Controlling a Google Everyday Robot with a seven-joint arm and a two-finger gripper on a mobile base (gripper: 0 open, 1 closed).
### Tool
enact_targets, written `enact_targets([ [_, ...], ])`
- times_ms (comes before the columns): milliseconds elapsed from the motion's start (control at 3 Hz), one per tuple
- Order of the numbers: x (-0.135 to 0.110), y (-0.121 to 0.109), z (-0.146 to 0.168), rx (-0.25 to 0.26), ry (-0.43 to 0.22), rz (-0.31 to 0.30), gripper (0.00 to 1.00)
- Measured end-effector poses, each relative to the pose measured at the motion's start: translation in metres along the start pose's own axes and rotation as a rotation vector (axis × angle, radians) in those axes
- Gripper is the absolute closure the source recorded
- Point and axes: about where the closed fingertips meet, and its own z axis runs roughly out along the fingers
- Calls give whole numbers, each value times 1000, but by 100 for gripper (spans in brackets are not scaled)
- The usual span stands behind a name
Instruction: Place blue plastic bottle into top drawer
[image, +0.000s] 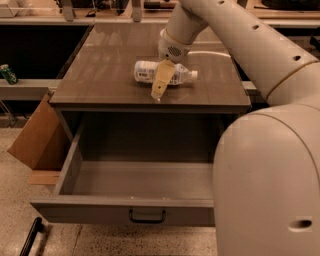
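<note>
The blue plastic bottle (145, 71), pale with a white label and white cap, lies on its side on the cabinet top, cap pointing right. My gripper (160, 85) hangs down from the white arm right at the bottle's middle, its tan tip in front of the bottle near the top's front edge. The top drawer (120, 212) below is pulled wide open and shows an empty grey inside, with a dark pull handle (147, 217) at the centre of its front panel.
The brown cabinet top (100, 80) sits above the drawer. A cardboard box (35, 137) leans at the cabinet's left. A green can (6, 73) stands on a low shelf far left. My white arm and body (270, 165) fill the right side.
</note>
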Motion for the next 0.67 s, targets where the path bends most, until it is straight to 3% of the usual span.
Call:
enact_targets([
  [667,-11,-1,27,-31,46,-20,40],
])
